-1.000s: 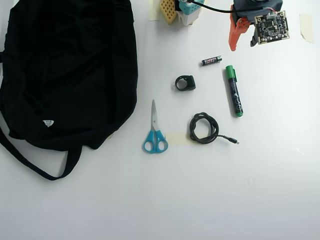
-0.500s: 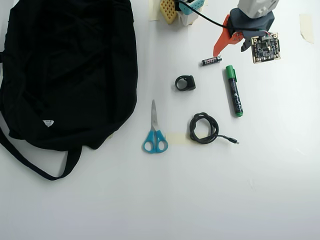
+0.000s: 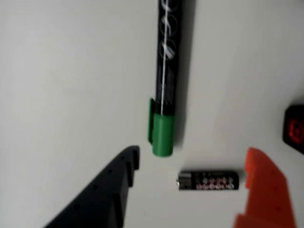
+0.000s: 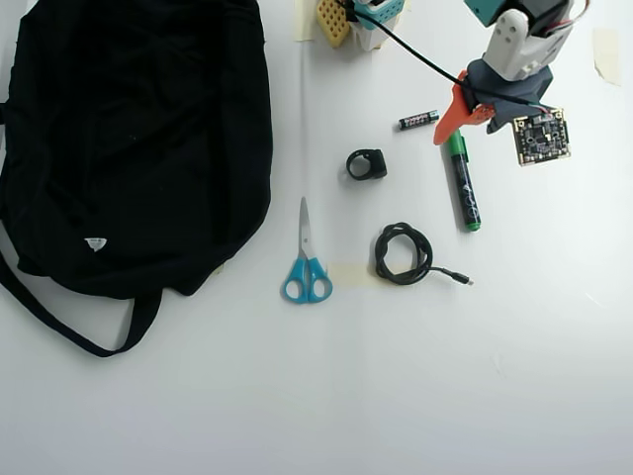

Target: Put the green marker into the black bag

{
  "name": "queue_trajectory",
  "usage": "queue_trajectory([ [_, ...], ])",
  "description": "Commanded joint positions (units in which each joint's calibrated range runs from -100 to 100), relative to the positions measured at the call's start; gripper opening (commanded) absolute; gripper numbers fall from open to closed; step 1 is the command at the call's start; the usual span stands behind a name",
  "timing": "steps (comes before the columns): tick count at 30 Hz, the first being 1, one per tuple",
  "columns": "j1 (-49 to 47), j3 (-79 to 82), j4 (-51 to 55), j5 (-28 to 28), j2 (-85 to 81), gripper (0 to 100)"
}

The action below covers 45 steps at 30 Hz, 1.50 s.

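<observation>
The green marker (image 3: pixel 166 71) has a black barrel with pale markings, and its green cap points toward me in the wrist view. In the overhead view the marker (image 4: pixel 463 188) lies on the white table at the right. My gripper (image 3: pixel 192 154) is open and empty. Its black finger (image 3: pixel 111 190) and orange finger (image 3: pixel 263 190) sit either side of the cap end, just short of it. In the overhead view the gripper (image 4: pixel 467 124) hovers over the marker's upper end. The black bag (image 4: pixel 129 139) lies far left with a white tag and a long strap (image 4: pixel 69 317).
A small black battery (image 3: pixel 209 180) lies by the orange finger and also shows in the overhead view (image 4: pixel 418 120). A small black object (image 4: pixel 366 164), blue-handled scissors (image 4: pixel 307 259) and a coiled black cable (image 4: pixel 404 254) lie between the marker and the bag.
</observation>
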Motion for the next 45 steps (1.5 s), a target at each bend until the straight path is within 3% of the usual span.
queue_trajectory([
  [1, -0.03, -3.80, -1.10, 0.20, 1.29, 29],
  [7, -0.55, -4.87, -1.10, -0.27, 3.61, 29],
  [14, 0.12, -4.78, -1.53, -0.58, 8.84, 39],
  [26, 1.39, -3.98, -10.23, -0.06, 12.57, 40],
  [45, -1.22, -7.21, -12.13, -3.26, 19.46, 40],
])
